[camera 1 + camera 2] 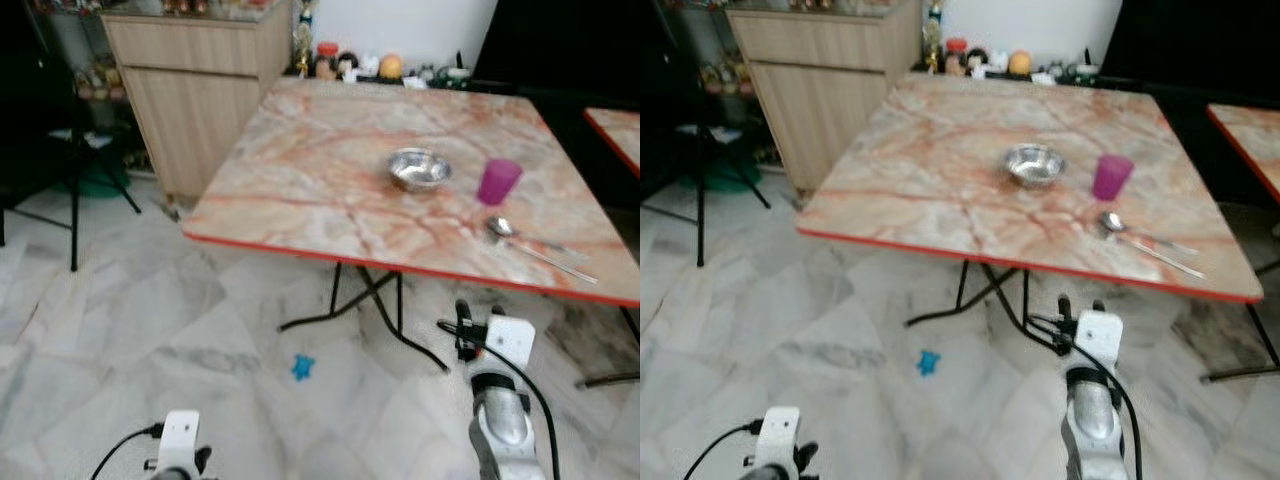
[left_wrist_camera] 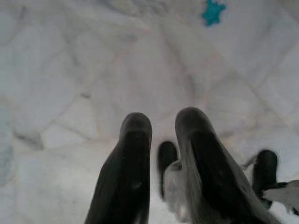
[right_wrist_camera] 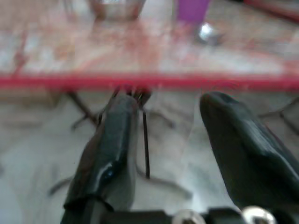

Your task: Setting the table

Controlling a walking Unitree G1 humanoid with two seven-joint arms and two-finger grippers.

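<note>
A square tabletop with a pink-orange marbled surface and a red edge stands on folding black legs over a pale marble floor. On it, towards the robot's right, sits a small shiny metal bowl, upright and well in from the near edge. Just beside it, further right and apart from it, stands a purple cup, also upright. Nearer the front edge, close to the cup but not touching it, lies a metal spoon with its bowl end towards the cup and its handle running off to the right; a second thin metal piece lies alongside it, too slim to make out clearly. The right hand is held in front of the tabletop, at about the height of its red edge, with its two black fingers spread apart and nothing between them; past them the wrist view shows the bowl, the cup and the spoon blurred on the tabletop. The left hand is held well above the floor, its fingers parted by a narrow gap and gripping nothing. A small blue star-shaped scrap lies on the floor before the table legs. Beyond the tabletop on the left stands a light wooden cabinet, and small jars and ornaments line up along the wall behind the far edge. The corner of another red-edged table shows at the far right.
</note>
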